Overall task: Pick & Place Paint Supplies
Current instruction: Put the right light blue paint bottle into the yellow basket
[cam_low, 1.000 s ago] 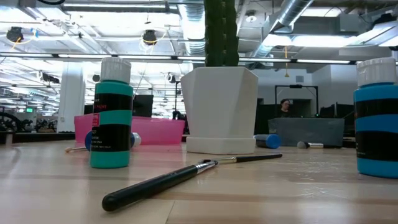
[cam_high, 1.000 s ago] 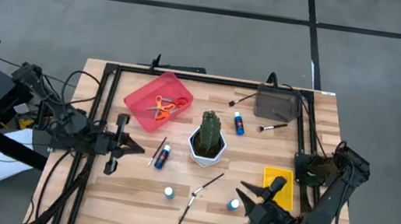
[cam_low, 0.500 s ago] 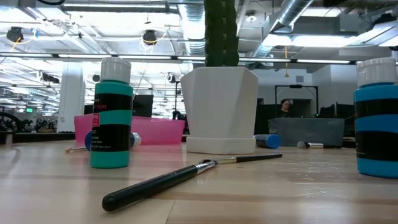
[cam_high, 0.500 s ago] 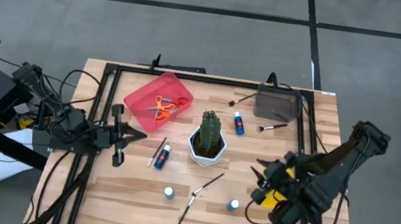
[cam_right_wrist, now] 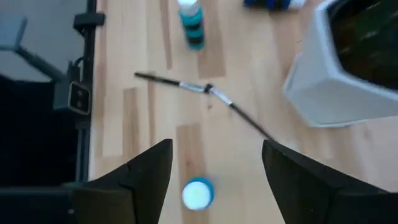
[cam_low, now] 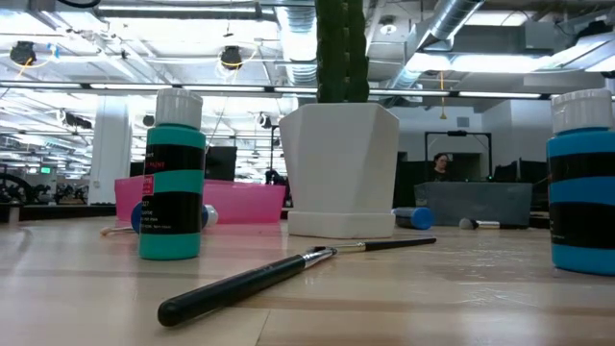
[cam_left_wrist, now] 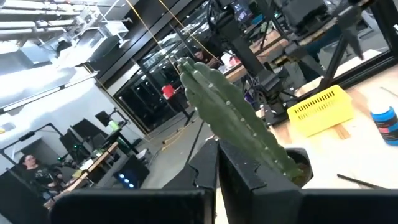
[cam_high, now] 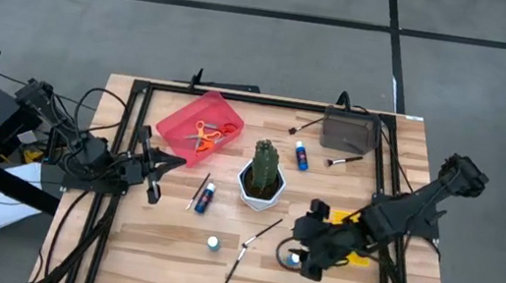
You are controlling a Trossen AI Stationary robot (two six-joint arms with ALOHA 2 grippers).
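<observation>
the right pincer [cam_high: 301,256] is now hanging over the upright paint bottle [cam_right_wrist: 198,193], having come down from higher up, its fingers spreading wide apart as it came. the bottle is sitting just below, between them, so a grab looks imminent. the left pincer [cam_high: 153,162] is waiting pressed together.

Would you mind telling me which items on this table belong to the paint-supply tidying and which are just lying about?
Belongs to the job:
- upright paint bottles
- lying paint bottles
- paintbrushes

Just lying about:
- cactus in its white pot
- cables
- scissors in the red bin
</observation>
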